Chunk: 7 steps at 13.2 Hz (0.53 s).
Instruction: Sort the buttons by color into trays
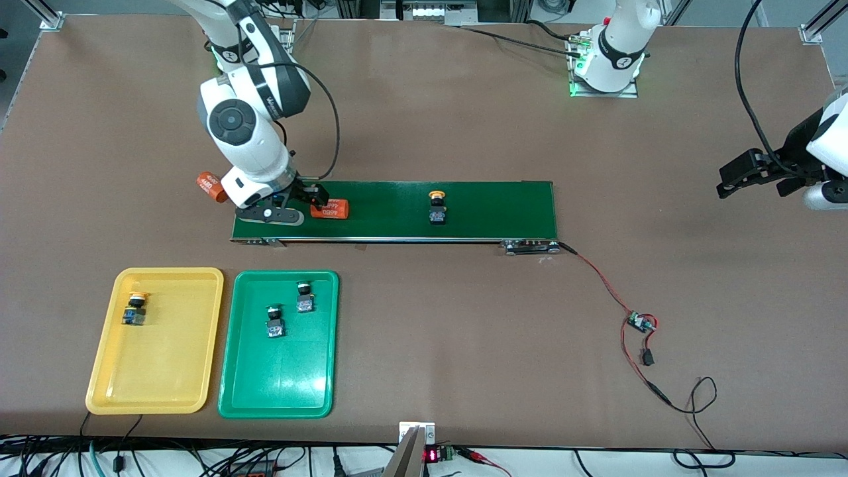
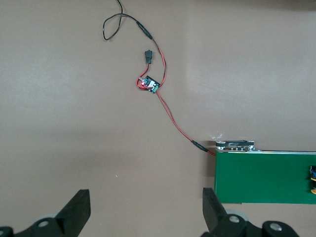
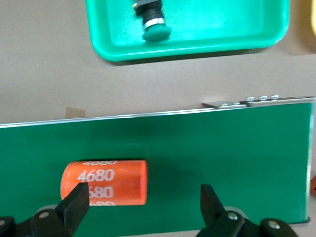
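A glossy yellow tray point(image 1: 106, 371) holds one orange-capped button point(image 1: 135, 309); the green tray point(image 1: 232, 377) two green-capped buttons point(image 1: 275, 321). The right gripper point(image 1: 291, 202) gapes above the matte belt point(image 1: 490, 209) beside a printed orange cylinder point(image 1: 330, 209). Another orange-capped switch point(image 1: 436, 207) stands mid-belt. The left gripper point(image 1: 752, 180) waits wide open

1. The front camera is looking down from high across the bench point(image 1: 424, 132), facing both arm bases and taking in everything.
2. The left wrist camera is looking down on bare bench and one end of the conveyor belt point(image 2: 261, 177).
3. The right wrist camera is hovering close over the belt's other end, sharing the orange cylinder point(image 3: 104, 181) and green tray point(image 3: 222, 29) with the front view.
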Available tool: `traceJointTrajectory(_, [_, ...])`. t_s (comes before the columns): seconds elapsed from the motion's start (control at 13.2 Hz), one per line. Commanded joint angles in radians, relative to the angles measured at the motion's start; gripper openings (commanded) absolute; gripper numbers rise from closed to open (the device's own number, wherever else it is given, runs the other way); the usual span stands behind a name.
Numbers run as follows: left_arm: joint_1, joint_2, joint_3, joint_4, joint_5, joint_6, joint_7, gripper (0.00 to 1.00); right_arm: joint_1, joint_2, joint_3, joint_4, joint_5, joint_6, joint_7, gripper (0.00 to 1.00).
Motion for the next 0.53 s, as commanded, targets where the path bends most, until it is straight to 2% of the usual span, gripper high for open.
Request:
traceJointTrajectory(0.0, [-0.003,-0.010,0.009,0.001,0.012,-0.015,0.017,1.00,0.028,0.031,-0.002,0.041,0.000,0.003,0.007,1.00])
traceJointTrajectory(0.15, [0.002,-0.016,0.006,-0.007,0.014,-0.013,0.017,1.00,0.034,0.038,-0.002,0.054,0.003,0.003,0.009,1.00])
traceJointTrajectory(0.38, [0.054,-0.020,-0.050,-0.010,0.012,-0.010,0.017,1.00,0.037,0.038,-0.001,0.054,0.006,0.002,0.009,1.00])
traceJointTrajectory(0.46, [0.054,-0.020,-0.048,-0.010,0.012,-0.010,0.017,1.00,0.056,0.038,-0.001,0.054,0.011,0.002,0.016,1.00])
